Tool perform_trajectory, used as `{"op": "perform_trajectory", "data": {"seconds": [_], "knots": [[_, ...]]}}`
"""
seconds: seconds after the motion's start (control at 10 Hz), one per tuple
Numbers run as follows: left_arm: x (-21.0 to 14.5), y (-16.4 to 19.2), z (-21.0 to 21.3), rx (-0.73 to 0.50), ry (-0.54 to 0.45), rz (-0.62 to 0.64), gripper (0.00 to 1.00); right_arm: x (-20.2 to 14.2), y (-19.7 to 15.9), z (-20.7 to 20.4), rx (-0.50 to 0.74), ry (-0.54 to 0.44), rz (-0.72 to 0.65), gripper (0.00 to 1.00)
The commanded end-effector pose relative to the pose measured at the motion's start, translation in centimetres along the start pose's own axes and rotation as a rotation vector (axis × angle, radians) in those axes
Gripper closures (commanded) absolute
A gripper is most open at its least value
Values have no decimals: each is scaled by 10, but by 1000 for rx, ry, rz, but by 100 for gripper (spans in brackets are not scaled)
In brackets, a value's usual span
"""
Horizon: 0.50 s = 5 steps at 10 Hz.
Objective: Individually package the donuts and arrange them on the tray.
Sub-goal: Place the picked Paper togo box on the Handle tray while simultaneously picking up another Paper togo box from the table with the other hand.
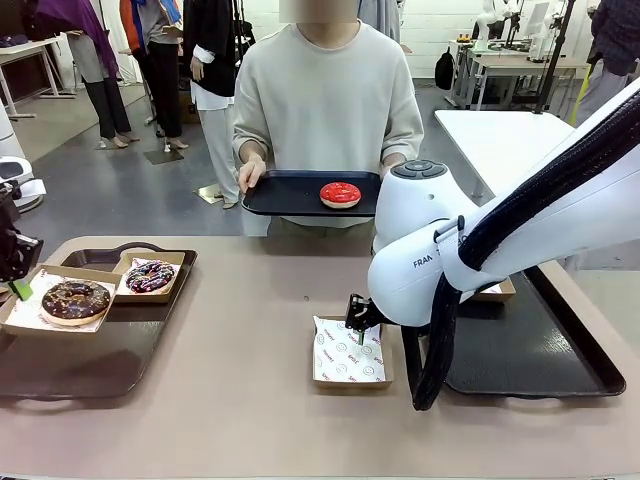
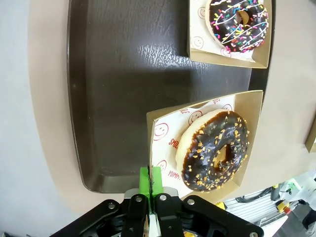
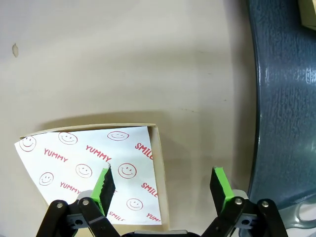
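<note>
A person's hands hold a dark tray [image 1: 275, 195] with a glossy red donut [image 1: 340, 194] above the table's far edge. On the left tray [image 1: 90, 365] a dark sprinkled donut [image 1: 150, 276] [image 2: 240, 22] lies in a paper-lined box; a chocolate donut lies in another, held up above the tray. My left gripper [image 1: 20, 288] [image 2: 152, 180] is shut on the rim of the chocolate donut's box [image 2: 247, 101]. My right gripper [image 1: 358, 322] [image 3: 163, 183] hangs open over an empty paper-lined box [image 1: 348, 352] [image 3: 84, 158], its fingers straddling the box's side wall.
A second dark tray [image 1: 545, 355] [image 3: 286, 98] lies on the table's right side with a cardboard box [image 1: 497, 292] at its far left, mostly behind my right arm. The chocolate donut's box overhangs the left tray's rim. Bare tabletop lies between the trays.
</note>
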<state>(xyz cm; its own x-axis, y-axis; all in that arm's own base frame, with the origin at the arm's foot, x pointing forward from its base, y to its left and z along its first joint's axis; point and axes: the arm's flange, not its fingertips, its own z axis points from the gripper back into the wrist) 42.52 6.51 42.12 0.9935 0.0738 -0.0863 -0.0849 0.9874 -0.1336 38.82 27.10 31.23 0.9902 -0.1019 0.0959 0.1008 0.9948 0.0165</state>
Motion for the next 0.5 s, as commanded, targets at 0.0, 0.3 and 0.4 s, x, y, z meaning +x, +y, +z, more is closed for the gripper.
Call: {"op": "perform_trajectory", "data": {"seconds": [0.0, 0.3, 0.4], "knots": [[9, 7, -6, -17, 1, -18, 99, -1, 0, -4, 27, 7, -8, 0], [14, 8, -26, 9, 13, -50, 99, -1, 0, -4, 48, 2, 0, 0], [16, 8, -31, 28, 20, -55, 99, -2, -1, -4, 50, 4, 1, 0]]}}
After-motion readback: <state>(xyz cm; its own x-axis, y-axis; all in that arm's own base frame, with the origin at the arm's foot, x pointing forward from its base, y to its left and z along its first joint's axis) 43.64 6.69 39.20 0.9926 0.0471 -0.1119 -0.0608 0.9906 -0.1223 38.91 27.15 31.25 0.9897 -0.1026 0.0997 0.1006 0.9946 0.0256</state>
